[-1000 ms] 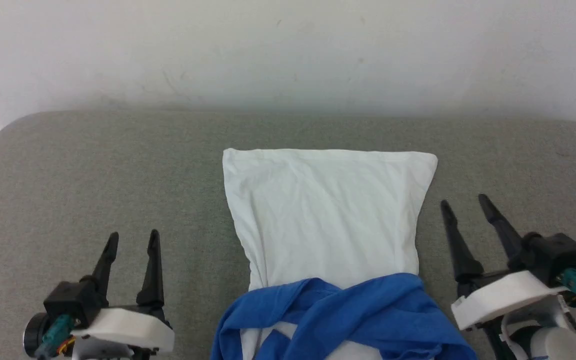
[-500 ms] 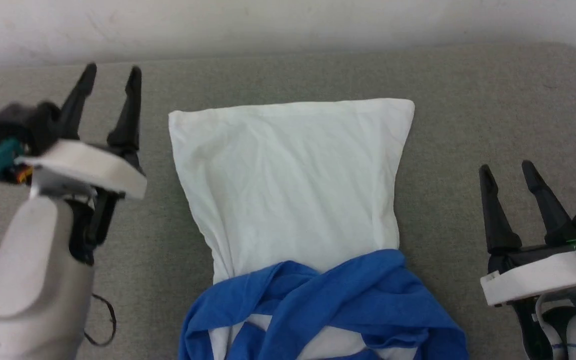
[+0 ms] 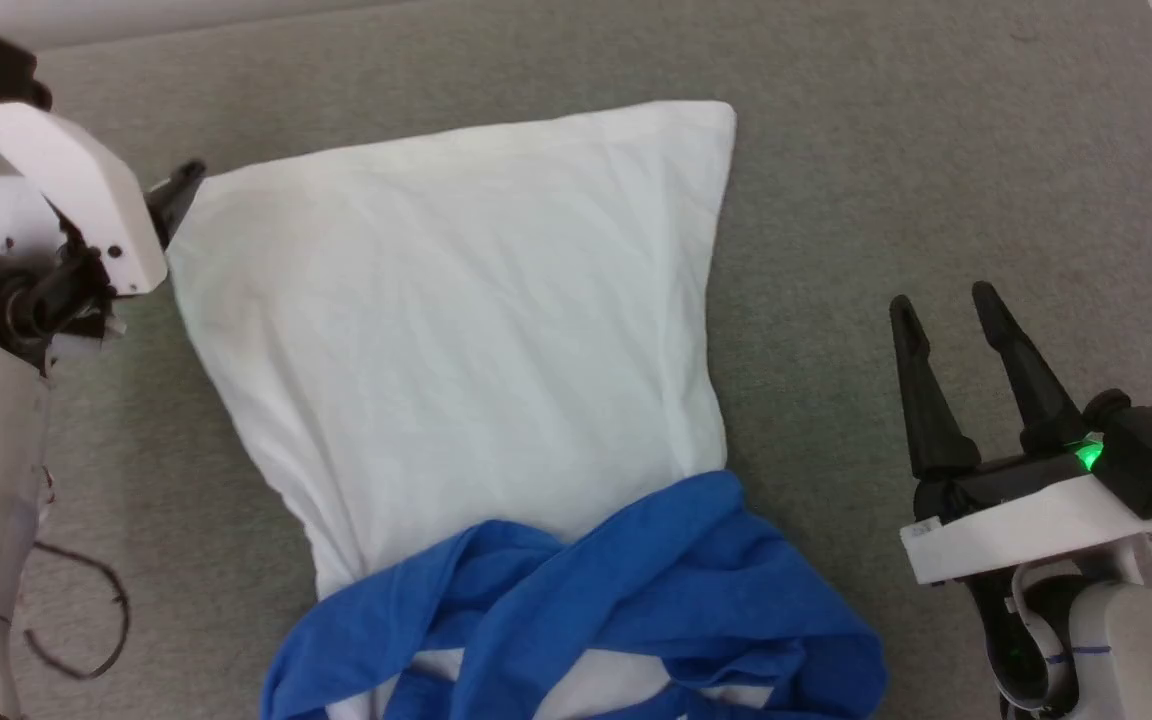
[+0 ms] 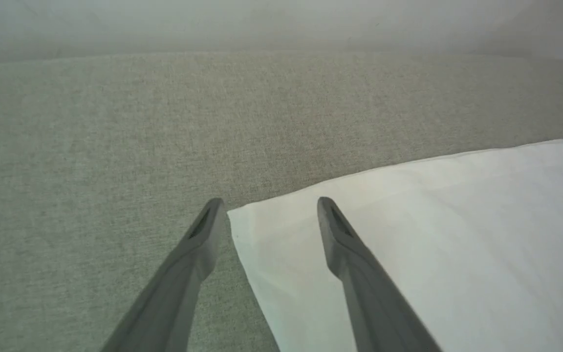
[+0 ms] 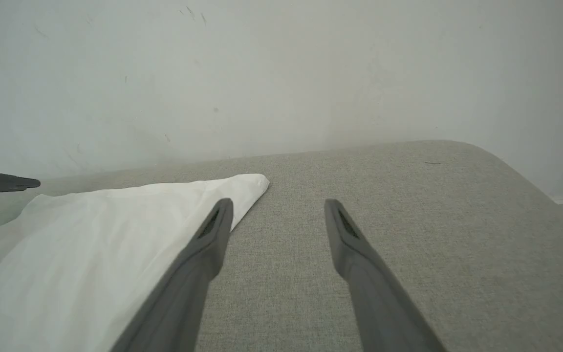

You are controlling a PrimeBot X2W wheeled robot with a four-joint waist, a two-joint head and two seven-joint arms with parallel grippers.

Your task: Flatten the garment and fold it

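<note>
Left tool (image 4: 268, 203), fingers apart, straddles a far hem corner of the shirt (image 4: 433, 234), apparently starting the fold; next, lower and pinch.

left hand (image 4: 269, 200) now at garment (image 3: 456, 330) corner (astride it)

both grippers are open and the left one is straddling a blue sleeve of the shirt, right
Not quite. The left gripper and right gripper are open, but the left one straddles a white corner of the shirt, not a blue sleeve. The left wrist view shows it.
</note>
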